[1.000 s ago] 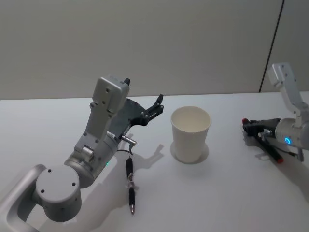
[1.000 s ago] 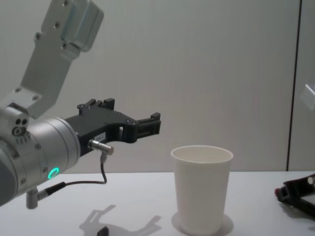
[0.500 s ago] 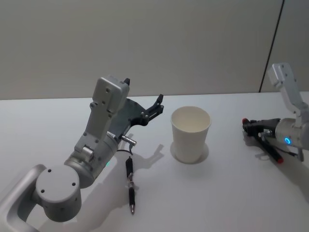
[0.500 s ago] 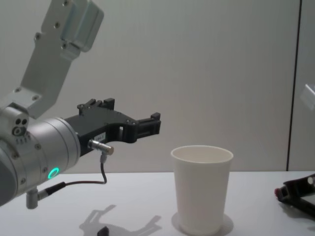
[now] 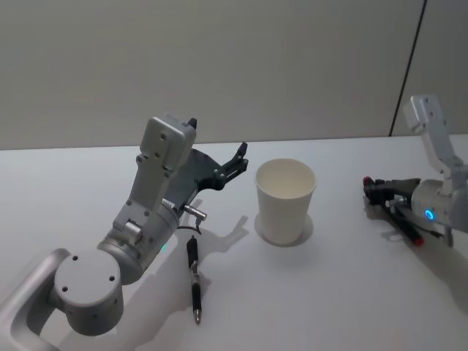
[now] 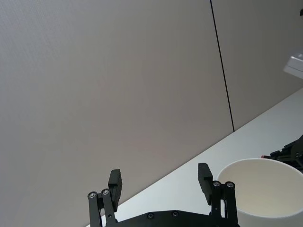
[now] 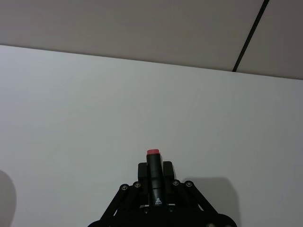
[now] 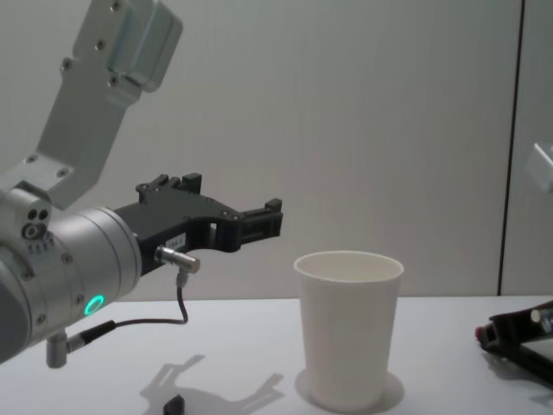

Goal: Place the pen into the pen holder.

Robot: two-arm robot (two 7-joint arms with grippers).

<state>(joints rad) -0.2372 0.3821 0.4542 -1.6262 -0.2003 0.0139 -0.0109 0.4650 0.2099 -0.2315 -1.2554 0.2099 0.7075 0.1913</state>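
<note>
The pen holder point(image 5: 285, 201) is a white paper cup standing upright at mid-table, also seen in the chest view point(image 8: 347, 328) and as a rim in the left wrist view point(image 6: 265, 189). A black pen point(image 5: 194, 281) lies loose on the table, left of and nearer than the cup; its end peeks into the chest view point(image 8: 174, 404). My left gripper point(image 5: 238, 157) hangs open and empty in the air left of the cup's rim point(image 6: 160, 179) point(image 8: 268, 220). My right gripper point(image 5: 380, 191) sits low to the right of the cup, shut on a second black pen with a red end point(image 7: 153, 170).
The white table point(image 5: 329, 292) stretches bare in front of and to the right of the cup. A pale wall with a dark vertical seam point(image 5: 408, 66) stands behind. My left forearm point(image 5: 157, 197) rises over the lying pen.
The cup, the lying pen and the wall seam have all slid slightly left in both views. My right gripper with its pen also sits a little farther left. The left arm holds its pose.
</note>
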